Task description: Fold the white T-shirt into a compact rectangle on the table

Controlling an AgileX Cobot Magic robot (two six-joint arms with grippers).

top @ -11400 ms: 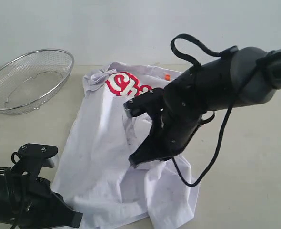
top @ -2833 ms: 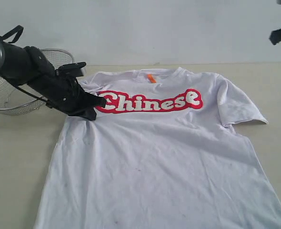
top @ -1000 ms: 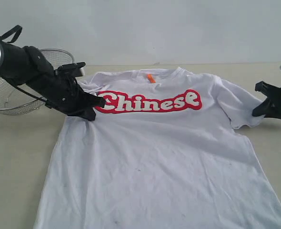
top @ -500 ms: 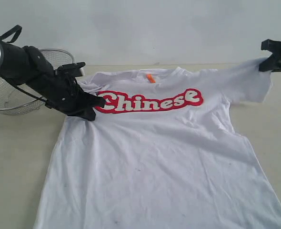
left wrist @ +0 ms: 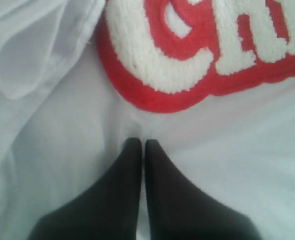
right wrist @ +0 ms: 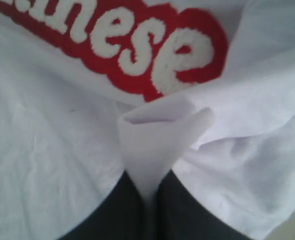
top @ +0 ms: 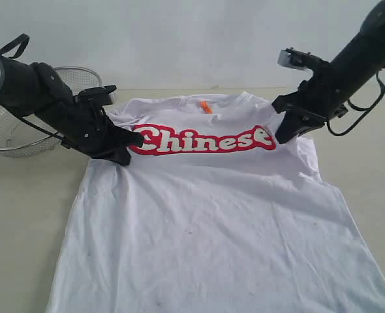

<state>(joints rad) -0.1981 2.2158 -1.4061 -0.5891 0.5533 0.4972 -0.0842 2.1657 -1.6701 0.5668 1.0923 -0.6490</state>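
The shirt (top: 205,222) lies face up on the bench (top: 23,215), my left jaws closed, tips on it by the "C" — an anchor, I judge — while the right jaws grip its sleeve (right wrist: 155,135) over the last "e" to fold it in.

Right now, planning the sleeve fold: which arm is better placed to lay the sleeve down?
Right: the right gripper pinches the white T-shirt by its sleeve; the left gripper rests shut beside the C.
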